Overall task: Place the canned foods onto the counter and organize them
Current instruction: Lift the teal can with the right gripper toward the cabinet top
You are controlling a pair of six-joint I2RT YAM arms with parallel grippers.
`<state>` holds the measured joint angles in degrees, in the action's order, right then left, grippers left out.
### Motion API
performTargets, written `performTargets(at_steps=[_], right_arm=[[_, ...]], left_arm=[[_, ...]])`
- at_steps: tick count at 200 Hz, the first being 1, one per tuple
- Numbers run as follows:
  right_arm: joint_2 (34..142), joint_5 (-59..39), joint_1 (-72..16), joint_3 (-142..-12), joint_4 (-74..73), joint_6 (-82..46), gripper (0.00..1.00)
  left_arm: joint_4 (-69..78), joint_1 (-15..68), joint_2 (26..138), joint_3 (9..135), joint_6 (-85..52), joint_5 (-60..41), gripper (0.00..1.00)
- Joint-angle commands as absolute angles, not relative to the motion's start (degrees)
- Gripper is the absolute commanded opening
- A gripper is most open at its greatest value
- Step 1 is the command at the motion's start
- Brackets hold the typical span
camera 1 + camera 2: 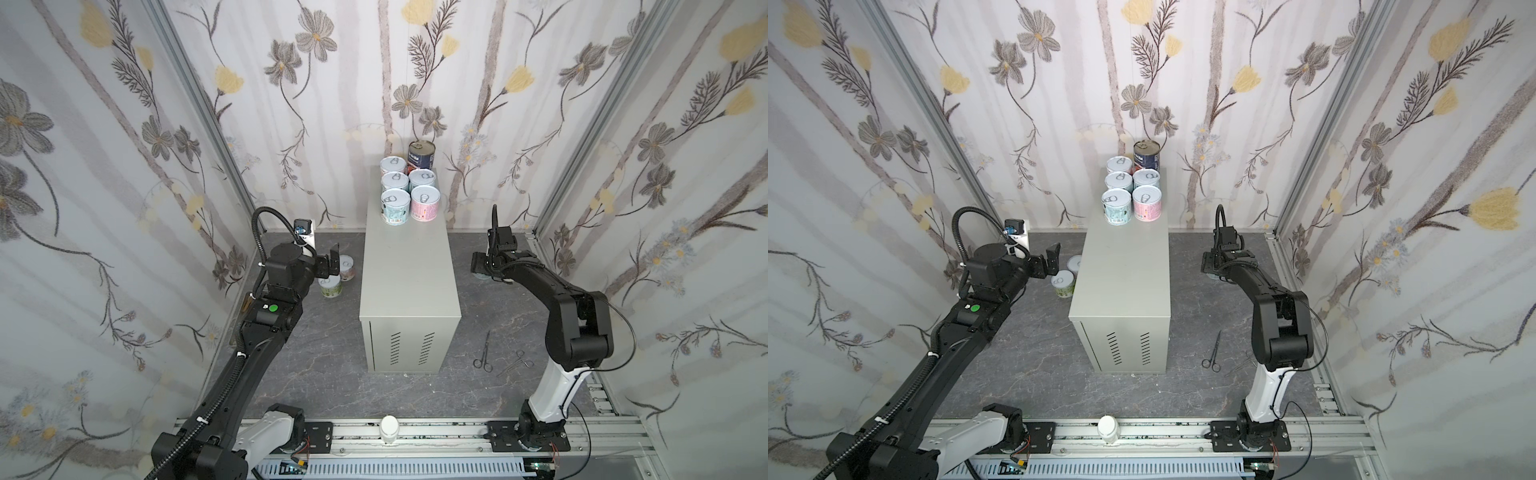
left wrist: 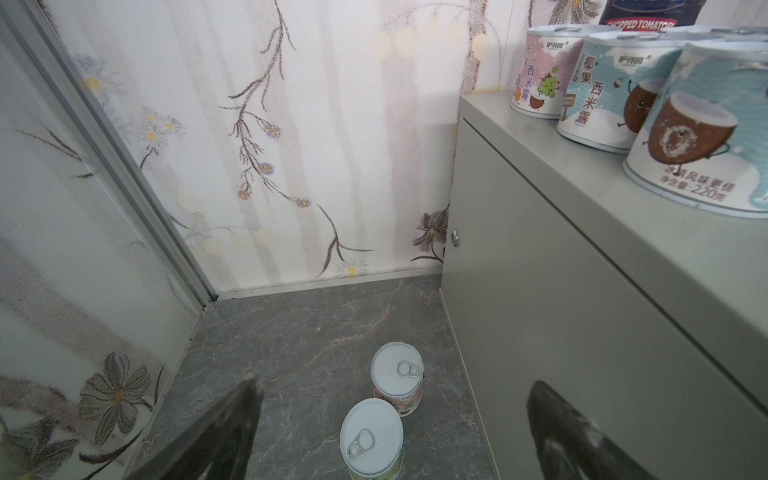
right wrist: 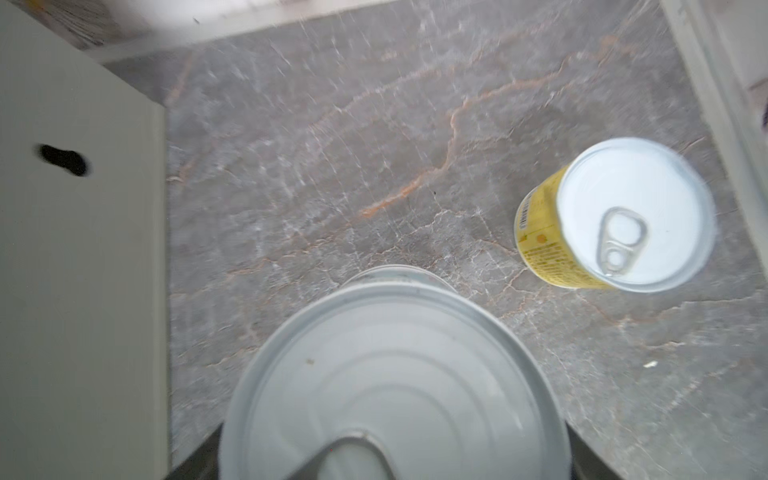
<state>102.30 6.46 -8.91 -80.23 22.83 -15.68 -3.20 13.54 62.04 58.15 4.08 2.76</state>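
The right pincer [image 1: 481,266], wrist turned down low over the floor [image 1: 324,353] beside the table [image 1: 407,270], pinches a white-lidded can [image 3: 390,374]; a shallow or off-centre hold could let it tilt and slip on the lift, or strike the table edge. A yellow can [image 3: 615,216] stands near. The left pincer [image 1: 333,262], arm stretched forward, hovers spread near two floor cans [image 2: 397,374]; six cans [image 1: 409,187] occupy the table's far end.

Six cans [image 1: 395,181] stand far back on the counter [image 1: 409,274], two cans [image 1: 330,286] on the floor [image 1: 324,353] to its left.
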Motion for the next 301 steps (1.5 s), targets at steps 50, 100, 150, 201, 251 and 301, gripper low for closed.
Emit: performTargets(at_steps=[50,100,150,201,251,301], right_arm=[[88.04,8.83,-15.21,-95.74,38.22,-11.16,0.49],[84.37,13.93,-23.73,-107.38,47.13,-12.73,0.49],[85.45,14.32,-33.30,-115.37,51.94,-15.63,0.49],[95.20,17.41,-43.19,-129.87,60.76,-16.79,0.49],[99.72,17.84,-44.30,-132.62,63.02,-18.00,0.54],[103.80,19.30,-43.97,-136.52,65.59,-18.11,0.54]], left_arm=[[-1.50,12.83,61.40,58.87,3.70,0.48,1.00],[-1.89,12.75,60.07,58.57,3.09,-0.15,1.00],[-3.57,12.79,57.74,58.58,1.85,-0.35,1.00],[-3.16,12.82,53.62,57.05,2.28,0.06,1.00],[-2.60,12.83,49.81,56.03,2.92,2.20,1.00],[-3.92,12.83,46.74,56.14,2.86,2.77,1.00]])
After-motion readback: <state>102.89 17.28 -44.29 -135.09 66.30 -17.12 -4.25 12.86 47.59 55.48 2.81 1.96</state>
